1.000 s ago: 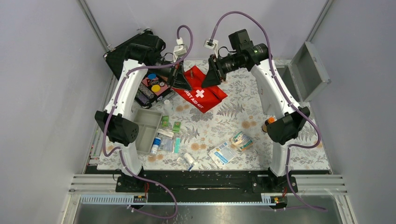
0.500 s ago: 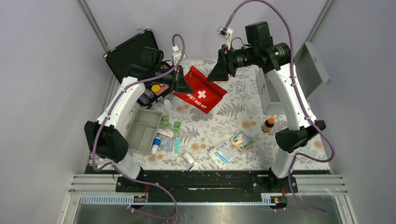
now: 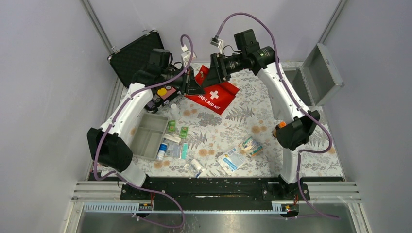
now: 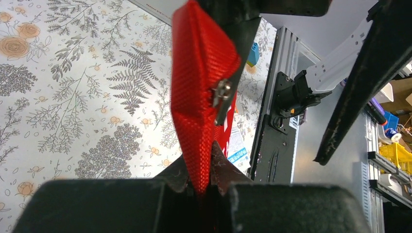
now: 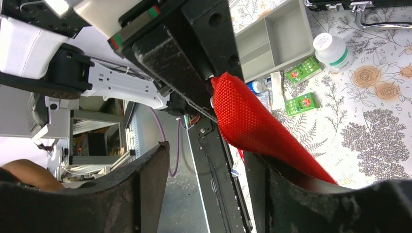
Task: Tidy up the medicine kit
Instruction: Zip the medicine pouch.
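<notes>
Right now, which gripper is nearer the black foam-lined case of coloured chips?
Left gripper: shut on the red fabric pouch beside the black foam-lined case. Right gripper: open, farther along the pouch.

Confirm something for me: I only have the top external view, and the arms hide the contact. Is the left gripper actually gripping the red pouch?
Observer: Yes. The left wrist view shows the left gripper with its jaws shut on a fold of the red pouch.
Operator: And the right one?
Observer: The right gripper has its jaws wide apart; the pouch runs alongside them, unclamped.
Operator: Zipper pull?
Observer: A small metal pull sits on the pouch edge just beyond the left jaws.
</notes>
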Controlling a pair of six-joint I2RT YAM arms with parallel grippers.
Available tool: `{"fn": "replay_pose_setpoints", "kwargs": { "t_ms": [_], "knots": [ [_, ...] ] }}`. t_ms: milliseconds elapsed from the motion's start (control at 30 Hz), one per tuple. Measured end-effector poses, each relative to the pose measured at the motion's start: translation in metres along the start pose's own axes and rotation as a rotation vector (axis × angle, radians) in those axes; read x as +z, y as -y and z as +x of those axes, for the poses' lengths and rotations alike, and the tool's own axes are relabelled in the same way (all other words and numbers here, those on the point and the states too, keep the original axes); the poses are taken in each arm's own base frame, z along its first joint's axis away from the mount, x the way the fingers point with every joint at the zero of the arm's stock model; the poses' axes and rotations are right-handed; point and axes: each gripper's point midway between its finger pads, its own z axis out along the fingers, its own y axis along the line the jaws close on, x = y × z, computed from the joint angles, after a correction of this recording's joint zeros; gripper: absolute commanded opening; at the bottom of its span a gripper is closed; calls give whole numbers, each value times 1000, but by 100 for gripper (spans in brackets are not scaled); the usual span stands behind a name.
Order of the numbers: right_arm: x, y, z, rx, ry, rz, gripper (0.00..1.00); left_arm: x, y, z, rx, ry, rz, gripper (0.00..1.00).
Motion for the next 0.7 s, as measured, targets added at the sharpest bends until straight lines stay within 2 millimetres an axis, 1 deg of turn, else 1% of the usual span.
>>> {"fn": "replay_pose_setpoints", "kwargs": {
  "t_ms": [167,433,567,700],
  "knots": [
    [1,2,-6,34,20,33,70,0,2,3,14,-2,-10,0],
    [2,3,-21,47,63,57,64,1,3,4,63,-7,-12,0],
    [7,9,-25,66,70,58,59,0,3,8,75,-19,-15,0],
    [15,16,-28,80,71,67,48,0,1,10,85,-27,-23,0]
  ]
}}
